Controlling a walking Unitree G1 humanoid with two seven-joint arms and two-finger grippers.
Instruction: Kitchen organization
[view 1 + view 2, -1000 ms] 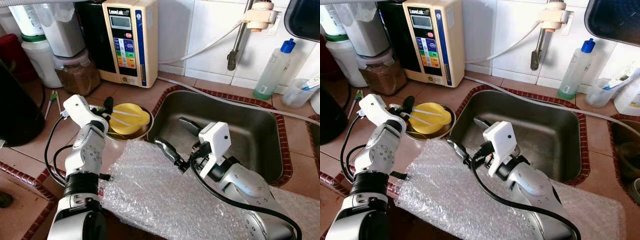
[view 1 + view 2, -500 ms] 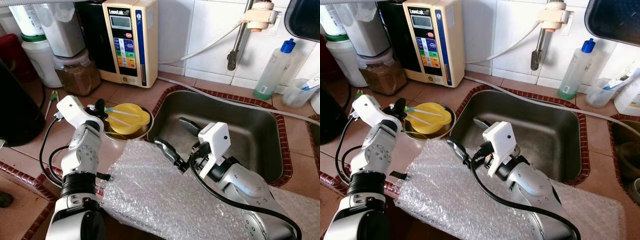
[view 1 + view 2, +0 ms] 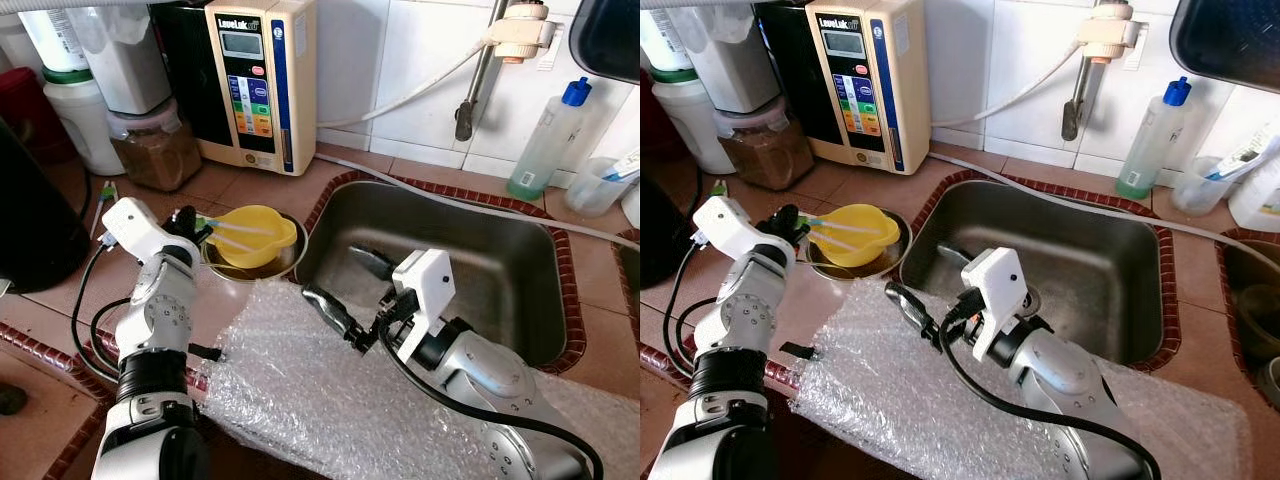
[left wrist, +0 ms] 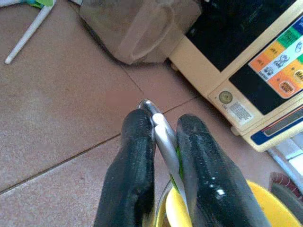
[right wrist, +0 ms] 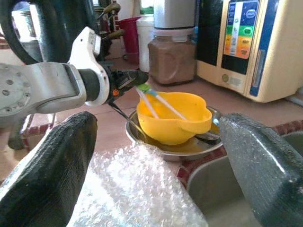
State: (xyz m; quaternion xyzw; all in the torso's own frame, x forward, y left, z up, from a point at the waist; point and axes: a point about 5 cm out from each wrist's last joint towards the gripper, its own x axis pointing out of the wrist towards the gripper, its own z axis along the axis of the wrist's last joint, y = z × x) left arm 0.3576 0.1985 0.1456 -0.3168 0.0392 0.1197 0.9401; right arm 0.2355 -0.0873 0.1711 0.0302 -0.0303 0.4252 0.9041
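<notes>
A yellow bowl (image 3: 250, 235) holding two white sticks with coloured tips sits in a shallow steel dish (image 3: 278, 266) on the tiled counter, left of the sink (image 3: 480, 250). My left gripper (image 3: 190, 222) is at the bowl's left edge. In the left wrist view its fingers (image 4: 137, 156) are shut on a thin silver utensil handle (image 4: 161, 135) with a green bit beside it. My right gripper (image 3: 345, 285) stands open above the near left corner of the sink. It hovers over a sheet of bubble wrap (image 3: 330, 400) and points toward the bowl (image 5: 173, 118).
A cream water machine (image 3: 255, 80), a jar of brown powder (image 3: 155, 145) and white containers (image 3: 75, 115) line the back wall. A green-tinted bottle (image 3: 545, 140) stands right of the tap pipe (image 3: 475, 90). Two small white-and-green utensils (image 3: 105, 200) lie on the counter at left.
My left gripper has drawn leftward along the counter, staying shut on the handle at the bowl's edge. The right gripper has shifted slightly left and lower over the bubble wrap.
</notes>
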